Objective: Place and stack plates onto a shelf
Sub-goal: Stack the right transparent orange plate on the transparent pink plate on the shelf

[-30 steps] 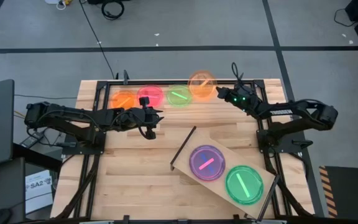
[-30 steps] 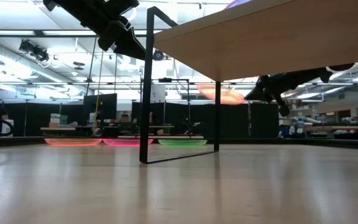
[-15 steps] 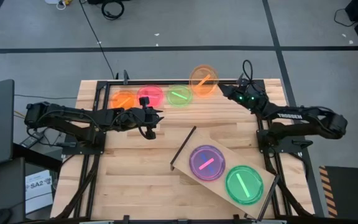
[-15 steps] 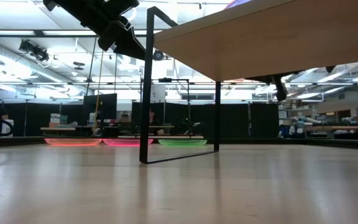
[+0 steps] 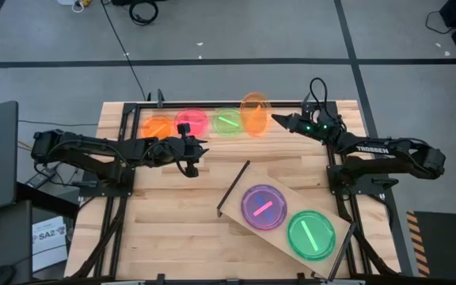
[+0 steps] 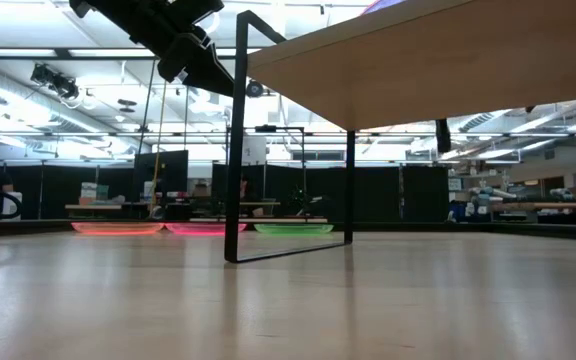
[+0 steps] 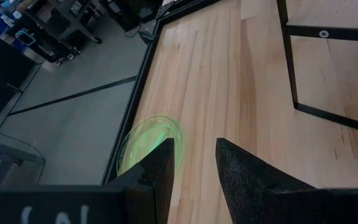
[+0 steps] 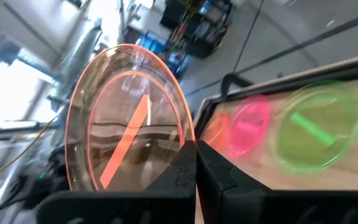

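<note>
Right gripper (image 5: 276,120) pinches a round translucent orange plate (image 5: 254,114)

Two dark robot arms reach inward from opposite sides of the desk. The left arm stretches raised and nearly straight toward the middle, its left hand (image 5: 188,154) empty, fingers (image 7: 160,171) parted with a narrow gap. The right arm bends at the elbow and extends toward the far edge, its right hand (image 5: 275,120) raised, fingers pinched together on a tilted orange plate (image 5: 254,115).

6 plates (image 5: 254,115) visible: 2 orange, 1 pink, 2 green, 1 purple; 1 shelf (image 5: 236,207); 2 arms.
</note>
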Controlling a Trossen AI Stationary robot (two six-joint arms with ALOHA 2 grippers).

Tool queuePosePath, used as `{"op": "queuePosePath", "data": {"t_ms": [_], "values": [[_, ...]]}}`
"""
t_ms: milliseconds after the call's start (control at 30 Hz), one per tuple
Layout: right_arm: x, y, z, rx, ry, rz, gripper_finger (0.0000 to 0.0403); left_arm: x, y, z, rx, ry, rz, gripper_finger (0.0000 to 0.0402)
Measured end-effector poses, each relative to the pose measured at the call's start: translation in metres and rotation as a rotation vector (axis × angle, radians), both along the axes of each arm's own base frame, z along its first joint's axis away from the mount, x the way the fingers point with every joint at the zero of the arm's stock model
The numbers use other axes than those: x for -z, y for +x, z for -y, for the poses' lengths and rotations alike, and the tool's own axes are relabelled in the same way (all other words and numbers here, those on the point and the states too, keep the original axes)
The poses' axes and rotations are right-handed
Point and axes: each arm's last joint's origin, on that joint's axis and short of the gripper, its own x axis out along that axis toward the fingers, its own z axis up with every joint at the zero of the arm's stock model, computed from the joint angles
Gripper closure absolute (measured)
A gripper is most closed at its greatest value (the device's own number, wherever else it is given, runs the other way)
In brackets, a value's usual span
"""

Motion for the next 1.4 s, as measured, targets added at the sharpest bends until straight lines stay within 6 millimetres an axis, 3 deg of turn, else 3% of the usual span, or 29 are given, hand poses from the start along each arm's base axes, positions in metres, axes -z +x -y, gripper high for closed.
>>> {"op": "queuePosePath", "data": {"t_ms": [933,1400], "values": [[-0.032,0.000,-0.058,-0.356,-0.018,0.184,0.0399,0.000,0.000,0.000,0.000,0.000,0.000,0.0276],[-0.053,-0.017,-0.071,-0.414,-0.115,0.283,0.0399,0.000,0.000,0.000,0.000,0.000,0.000,0.0276]]}}
